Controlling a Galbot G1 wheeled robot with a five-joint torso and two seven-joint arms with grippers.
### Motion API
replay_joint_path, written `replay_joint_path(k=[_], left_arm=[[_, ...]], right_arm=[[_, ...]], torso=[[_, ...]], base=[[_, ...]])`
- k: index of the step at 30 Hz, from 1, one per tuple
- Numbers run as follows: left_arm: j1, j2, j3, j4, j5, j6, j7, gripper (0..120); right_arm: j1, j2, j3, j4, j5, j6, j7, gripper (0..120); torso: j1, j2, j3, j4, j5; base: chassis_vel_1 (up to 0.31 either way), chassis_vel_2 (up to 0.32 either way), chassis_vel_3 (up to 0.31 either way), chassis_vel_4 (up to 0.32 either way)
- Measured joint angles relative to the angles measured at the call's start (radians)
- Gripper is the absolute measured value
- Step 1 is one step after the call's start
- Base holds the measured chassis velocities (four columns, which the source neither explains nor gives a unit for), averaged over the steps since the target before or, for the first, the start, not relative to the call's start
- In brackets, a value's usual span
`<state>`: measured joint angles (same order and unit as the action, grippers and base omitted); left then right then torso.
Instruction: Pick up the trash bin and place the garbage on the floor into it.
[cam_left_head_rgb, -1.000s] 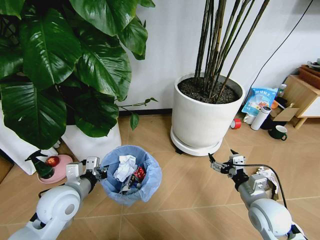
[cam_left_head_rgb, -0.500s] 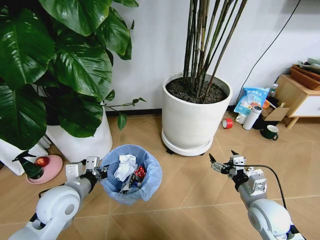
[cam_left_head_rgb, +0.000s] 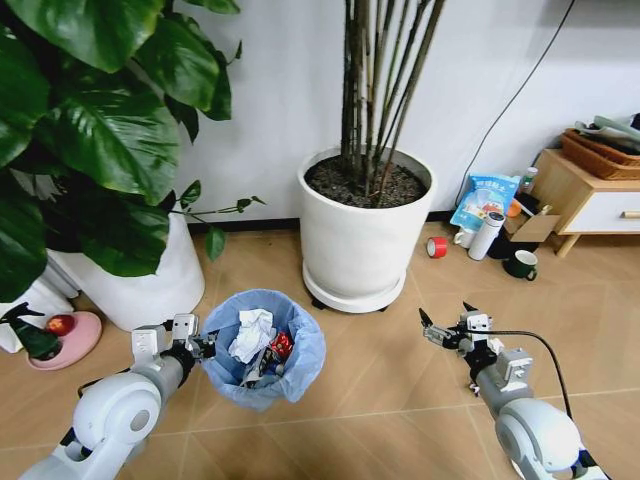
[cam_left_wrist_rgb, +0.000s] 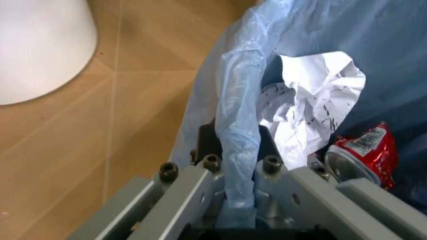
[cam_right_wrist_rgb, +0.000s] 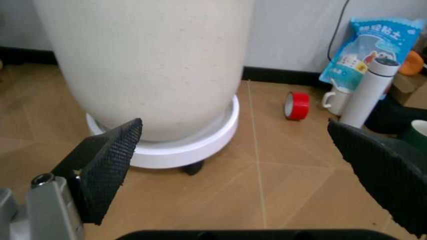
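My left gripper (cam_left_head_rgb: 203, 345) has its fingers pinching the trash bin (cam_left_head_rgb: 262, 345) rim; my right gripper (cam_left_head_rgb: 446, 322) hangs over the floor (cam_left_head_rgb: 380, 400), fingers spread.

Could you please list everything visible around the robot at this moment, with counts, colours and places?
trash bin: one, dark with light blue bag liner, on the floor in front of the robot, held at its rim.
garbage: white crumpled paper and a red crushed can, inside the bin.
floor: tan wooden parquet.
plant pots: two, white; one centre with thin stems, one at left under big green leaves.
red tape roll: one, on the floor right of the centre pot.
blue-white bag: one, leaning against the wall.
white bottle: one, upright beside the bag.
dark mug: one, by the wooden cabinet.
left end effector: shut on the bin's rim.
right end effector: open, above bare floor.
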<state>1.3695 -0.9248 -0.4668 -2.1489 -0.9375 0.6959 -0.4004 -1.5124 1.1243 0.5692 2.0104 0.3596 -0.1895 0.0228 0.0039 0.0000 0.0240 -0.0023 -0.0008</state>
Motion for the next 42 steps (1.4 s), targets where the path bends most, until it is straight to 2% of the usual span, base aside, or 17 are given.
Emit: replay_joint_path(k=[22,28,31,33,38,42], left_arm=[[-0.003,-0.007,0.003,0.004,0.001,0.0,0.0,0],[0.014,-0.013,-0.011,-0.007,0.009,0.0,0.0,0],[0.016,-0.015,-0.013,-0.009,0.012,-0.001,0.0,0],[0.016,-0.02,-0.013,-0.009,0.015,-0.001,0.002,0],[0.016,-0.026,-0.012,-0.01,0.025,-0.002,0.014,0],[0.019,-0.031,-0.011,-0.01,0.033,-0.003,0.023,0]], right_arm=[[0.008,-0.008,0.014,-0.04,0.001,0.017,-0.015,100],[-0.033,-0.102,0.057,-0.153,0.003,0.112,-0.138,100],[-0.056,-0.124,0.07,-0.172,0.009,0.137,-0.183,100],[-0.108,-0.152,0.108,-0.216,0.009,0.201,-0.274,100],[-0.182,-0.163,0.167,-0.298,0.006,0.276,-0.391,100],[-0.231,-0.154,0.18,-0.347,0.005,0.304,-0.427,100]], torso=[[0.0,0.0,0.0,-0.0003,0.0007],[0.0,0.0,0.0,0.0004,-0.0001],[0.0,0.0,0.0,0.0005,0.0],[0.0,0.0,0.0,0.0001,0.0],[0.0,0.0,0.0,0.0,0.0003],[0.0,0.0,0.0,-0.0002,0.0]], base=[[-0.157,-0.158,0.145,0.139],[0.009,0.004,-0.002,-0.002],[0.0,0.0,0.0,0.0],[0.0,0.0,0.0,0.0],[0.0,0.0,0.0,0.0],[0.0,0.0,0.0,0.0]])
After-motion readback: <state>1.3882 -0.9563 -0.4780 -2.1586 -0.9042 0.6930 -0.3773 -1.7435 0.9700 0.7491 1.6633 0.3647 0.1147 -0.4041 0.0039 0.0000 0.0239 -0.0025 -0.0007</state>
